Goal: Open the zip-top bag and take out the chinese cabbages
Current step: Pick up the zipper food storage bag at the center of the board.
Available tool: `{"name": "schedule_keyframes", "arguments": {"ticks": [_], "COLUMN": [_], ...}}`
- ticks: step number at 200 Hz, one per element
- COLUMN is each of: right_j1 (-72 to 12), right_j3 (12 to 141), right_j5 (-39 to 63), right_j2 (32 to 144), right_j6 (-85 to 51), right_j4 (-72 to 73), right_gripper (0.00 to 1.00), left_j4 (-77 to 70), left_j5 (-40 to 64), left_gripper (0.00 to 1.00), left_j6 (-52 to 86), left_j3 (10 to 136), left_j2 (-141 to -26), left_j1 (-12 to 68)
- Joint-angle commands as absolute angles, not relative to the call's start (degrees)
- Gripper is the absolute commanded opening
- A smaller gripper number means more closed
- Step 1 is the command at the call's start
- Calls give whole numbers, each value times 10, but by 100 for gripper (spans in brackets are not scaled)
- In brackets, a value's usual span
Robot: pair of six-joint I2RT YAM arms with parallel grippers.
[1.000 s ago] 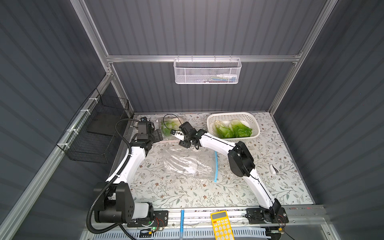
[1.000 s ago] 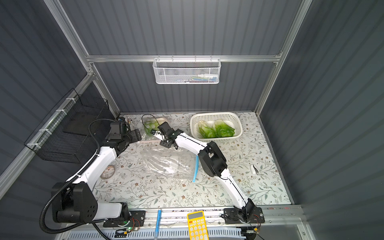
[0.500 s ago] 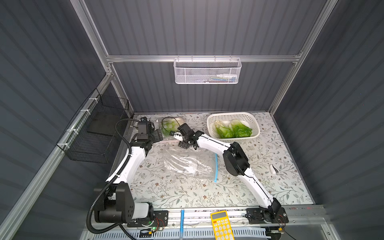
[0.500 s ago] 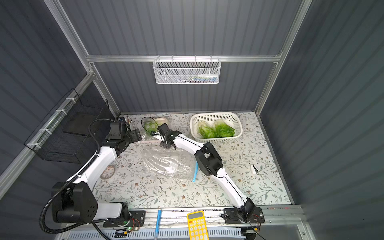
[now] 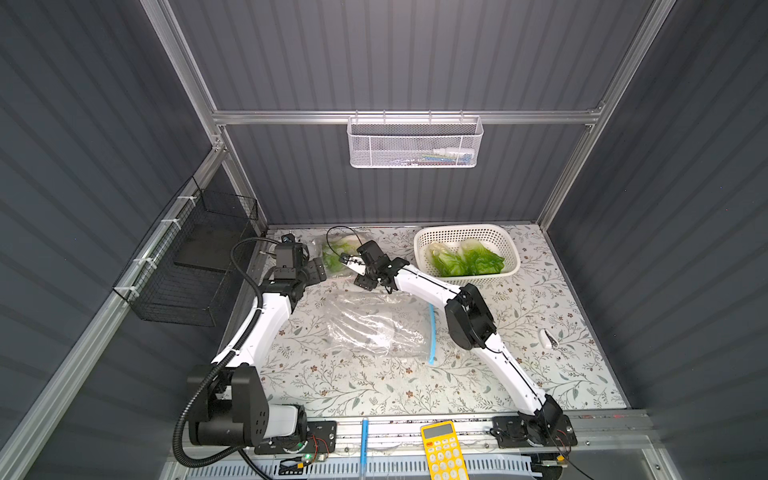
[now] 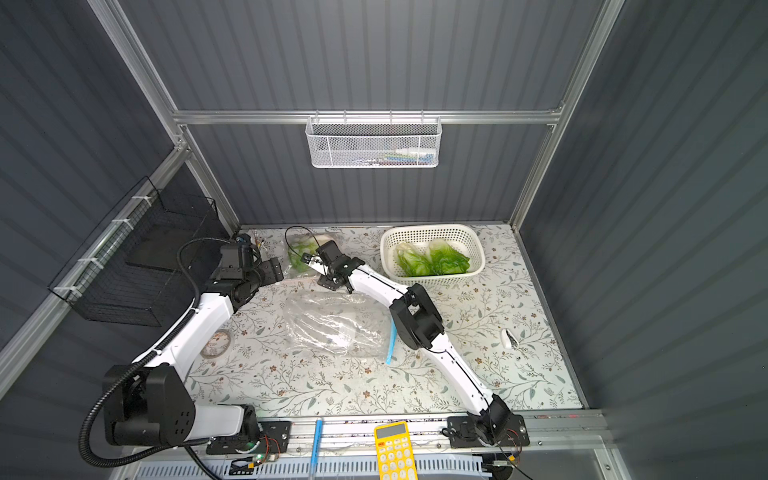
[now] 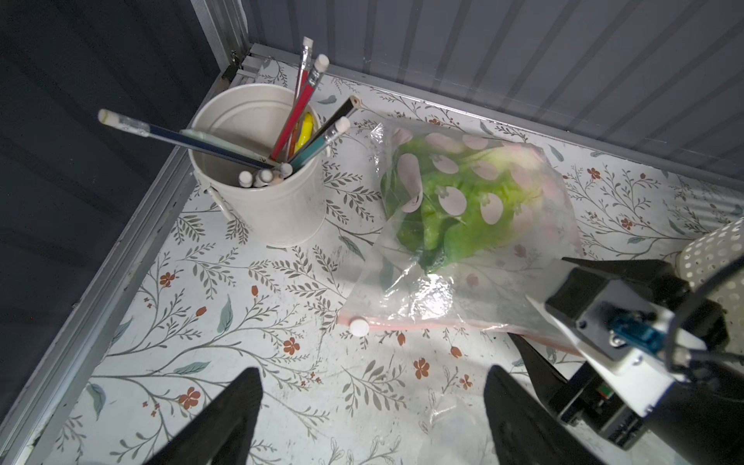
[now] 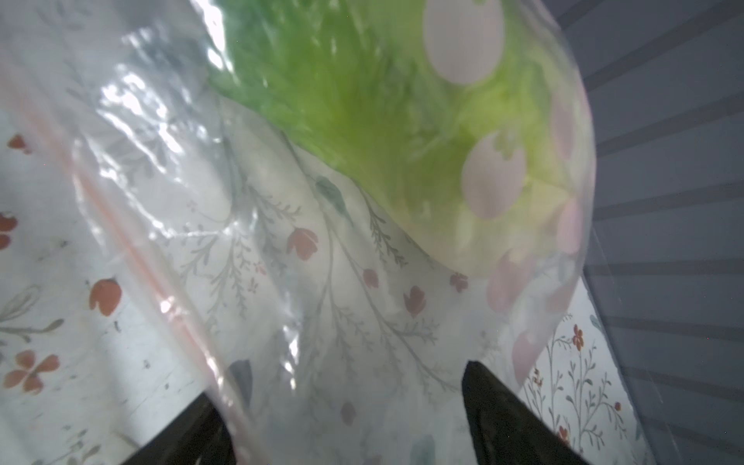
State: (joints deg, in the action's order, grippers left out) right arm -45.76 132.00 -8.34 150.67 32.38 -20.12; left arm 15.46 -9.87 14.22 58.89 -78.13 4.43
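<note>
Left arm (image 5: 266, 320) is stretched from the near-left base toward the far-left corner of the table (image 5: 374, 390). Left pincer (image 7: 372, 372) is held well above the table with fingers spread wide and nothing between them. The pink zip edge of the zip-top bag (image 7: 422, 290) lies just ahead of it, apart.

Right arm (image 5: 424, 284) is reached diagonally across the table, elbow bent over mid-table, wrist at the same bag. Right pincer (image 8: 338, 382) is seen spread. The bag's film lies across the gap and the zip edge is draped over one finger. Whether a finger sits inside the mouth cannot be told, the wrist view being blurred.

Three chinese cabbages (image 5: 446, 264) are counted. Two lie side by side in the white basket (image 5: 457, 237), well apart from both pincers. The bagged cabbage (image 7: 463, 201) lies inside the zip-top bag, just beyond the right pincer.

Two bags are counted; the clear blue-zip bag (image 5: 374, 328) lies flat mid-table. One basket is noted.
</note>
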Motion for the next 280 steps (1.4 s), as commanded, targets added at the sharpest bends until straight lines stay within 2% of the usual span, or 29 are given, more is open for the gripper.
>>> {"name": "schedule_keyframes", "arguments": {"ticks": [1, 37, 70, 101, 159, 169, 280], "right_j1": [-457, -457, -457, -457, -457, -457, -457], "right_j3": [1330, 1330, 1331, 1331, 1334, 1334, 1299], "right_j5": [-73, -69, -66, -66, -63, -66, -62], "right_j2": [1518, 1518, 1519, 1518, 1508, 1504, 1444], "right_j6": [328, 329, 330, 329, 311, 309, 263], "right_j4": [-196, -194, -193, -192, -200, -202, -202], "right_gripper": [77, 67, 49, 26, 2, 0, 0], "left_j4": [168, 168, 168, 168, 168, 168, 167], "left_j5": [-91, -87, -86, -84, -83, -82, -78], "left_gripper": [88, 88, 88, 88, 88, 88, 87], "left_j6": [150, 152, 152, 153, 156, 156, 163], "left_j3": [608, 608, 608, 608, 608, 608, 607], "left_j2": [-769, -768, -767, -767, -765, -764, -762], "left_j1": [40, 40, 40, 40, 40, 40, 40]}}
